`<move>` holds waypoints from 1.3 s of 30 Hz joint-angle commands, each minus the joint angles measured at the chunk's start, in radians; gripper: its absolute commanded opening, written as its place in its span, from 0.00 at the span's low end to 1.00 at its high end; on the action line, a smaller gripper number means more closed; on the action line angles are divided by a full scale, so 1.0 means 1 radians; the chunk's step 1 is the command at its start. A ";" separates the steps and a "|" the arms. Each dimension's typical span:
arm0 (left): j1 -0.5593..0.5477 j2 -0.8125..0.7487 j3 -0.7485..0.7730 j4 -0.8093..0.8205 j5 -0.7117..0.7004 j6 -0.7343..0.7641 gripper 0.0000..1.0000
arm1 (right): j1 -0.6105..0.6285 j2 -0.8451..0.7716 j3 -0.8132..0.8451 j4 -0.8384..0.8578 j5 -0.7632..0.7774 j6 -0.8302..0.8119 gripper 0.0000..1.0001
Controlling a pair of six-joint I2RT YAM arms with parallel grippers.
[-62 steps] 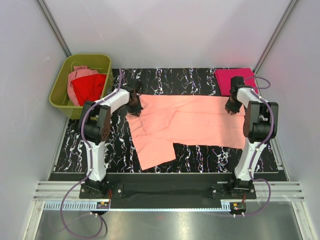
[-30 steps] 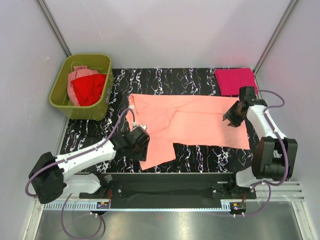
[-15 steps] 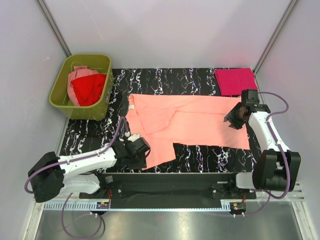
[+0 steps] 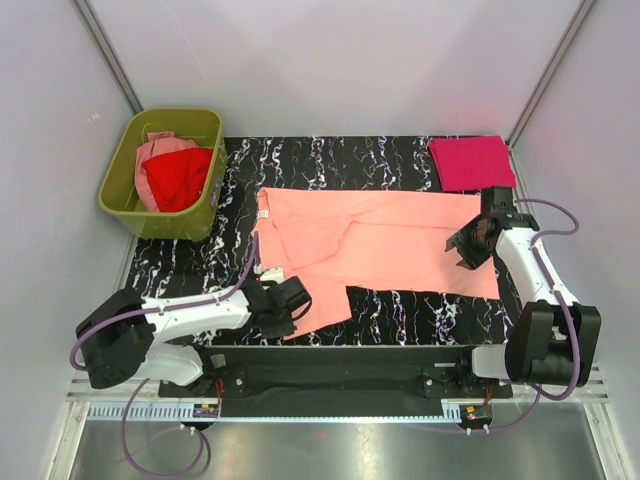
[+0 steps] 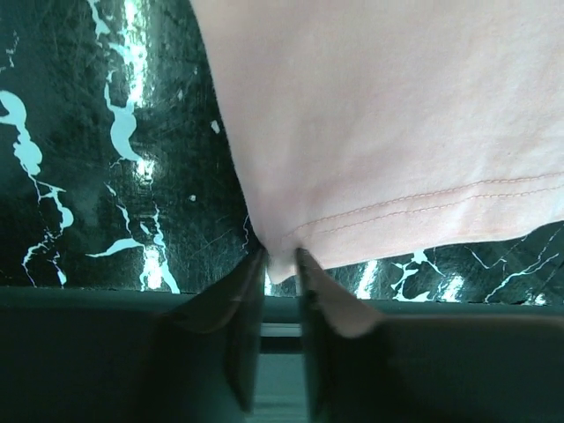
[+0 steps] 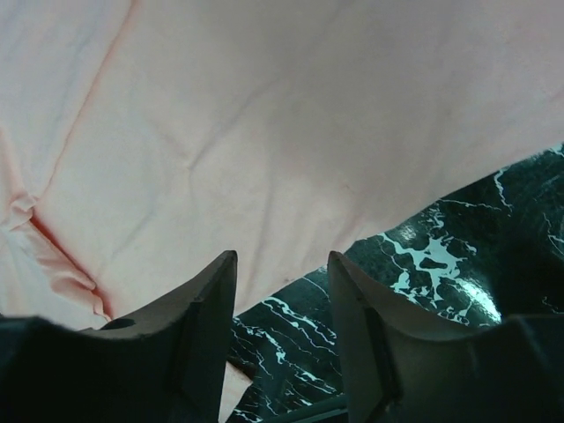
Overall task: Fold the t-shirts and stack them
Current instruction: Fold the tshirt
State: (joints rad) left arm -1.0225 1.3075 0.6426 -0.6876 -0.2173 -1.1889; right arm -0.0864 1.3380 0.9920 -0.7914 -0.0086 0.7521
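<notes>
Four t-shirts: peach t-shirt spread, corner pinched by left gripper; right gripper parted, empty

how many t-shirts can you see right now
4: a salmon-peach shirt spread on the table, a folded magenta shirt at the far right corner, red and dusty pink shirts in the bin; more may lie underneath.

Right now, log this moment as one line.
left gripper: closing on peach shirt corner | right gripper: open over hem | pink shirt: folded
</notes>
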 commanded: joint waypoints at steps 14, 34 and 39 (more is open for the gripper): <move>-0.010 -0.088 0.101 -0.078 -0.096 0.086 0.00 | -0.344 0.041 -0.170 -0.023 0.295 0.234 0.63; -0.010 -0.113 0.203 -0.148 -0.139 0.097 0.00 | -0.385 0.107 -0.274 0.232 0.308 0.135 0.56; -0.010 -0.108 0.213 -0.150 -0.136 0.100 0.00 | -0.383 0.087 -0.277 0.225 0.291 0.150 0.55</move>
State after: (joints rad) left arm -1.0279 1.2060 0.8082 -0.8410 -0.3164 -1.0885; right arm -0.4675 1.4136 0.7177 -0.6285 0.2527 0.8921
